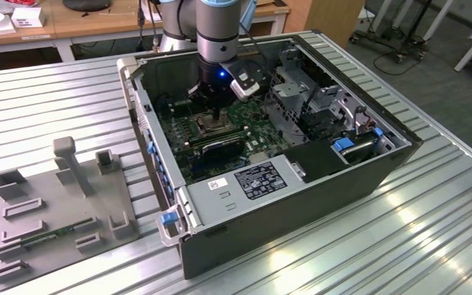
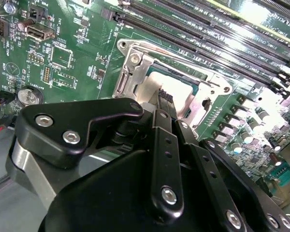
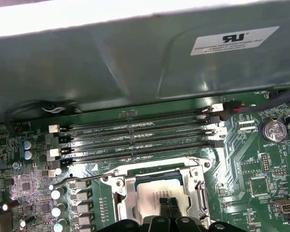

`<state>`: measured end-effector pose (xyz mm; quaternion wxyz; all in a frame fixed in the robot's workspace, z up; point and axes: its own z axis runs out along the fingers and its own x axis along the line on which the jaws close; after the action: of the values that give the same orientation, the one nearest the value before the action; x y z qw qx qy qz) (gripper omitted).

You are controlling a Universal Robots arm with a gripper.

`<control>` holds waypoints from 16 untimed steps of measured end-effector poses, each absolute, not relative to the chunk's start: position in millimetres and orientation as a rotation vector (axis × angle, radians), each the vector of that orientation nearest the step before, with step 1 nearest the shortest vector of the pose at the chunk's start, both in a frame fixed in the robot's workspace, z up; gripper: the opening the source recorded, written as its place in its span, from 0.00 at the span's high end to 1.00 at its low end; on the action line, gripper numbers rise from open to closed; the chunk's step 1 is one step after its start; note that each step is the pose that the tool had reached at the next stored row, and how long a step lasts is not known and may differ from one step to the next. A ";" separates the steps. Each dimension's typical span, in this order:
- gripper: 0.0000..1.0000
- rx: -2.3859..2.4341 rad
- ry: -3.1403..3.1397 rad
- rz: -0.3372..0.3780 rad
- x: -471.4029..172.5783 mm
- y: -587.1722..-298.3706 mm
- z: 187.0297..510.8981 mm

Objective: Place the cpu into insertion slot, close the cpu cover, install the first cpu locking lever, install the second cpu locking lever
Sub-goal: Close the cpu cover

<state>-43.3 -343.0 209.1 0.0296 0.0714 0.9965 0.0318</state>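
cpu (image 3: 151,193) silver-grey | cpu cover (image 3: 119,191) silvery | motherboard (image 3: 251,162) green | memory slots (image 3: 135,140) black | gripper (image 2: 165,96) black | case clips (image 1: 169,217) blue

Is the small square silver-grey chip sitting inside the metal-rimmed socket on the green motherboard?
Yes, the first wrist view shows the flat silver-grey cpu lying inside the square, silvery-rimmed insertion slot on the green motherboard.

Matt black metal pincer (image 2: 165,99), dull silver-grey cpu (image 3: 152,195) top, glossy green motherboard (image 2: 72,48).

Gripper (image 1: 213,121) low in the open computer case (image 1: 302,209) — over its green motherboard (image 1: 257,120); slatted table (image 1: 432,221) beneath
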 end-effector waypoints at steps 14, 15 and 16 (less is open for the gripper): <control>0.89 0.220 3.073 0.097 -45.7 -343.1 209.6; 0.89 0.220 3.073 0.097 -45.8 -343.1 210.2; 0.89 0.220 3.073 0.098 -45.7 -343.0 210.8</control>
<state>-45.7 -343.0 210.8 0.0296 0.0715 0.9965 0.0317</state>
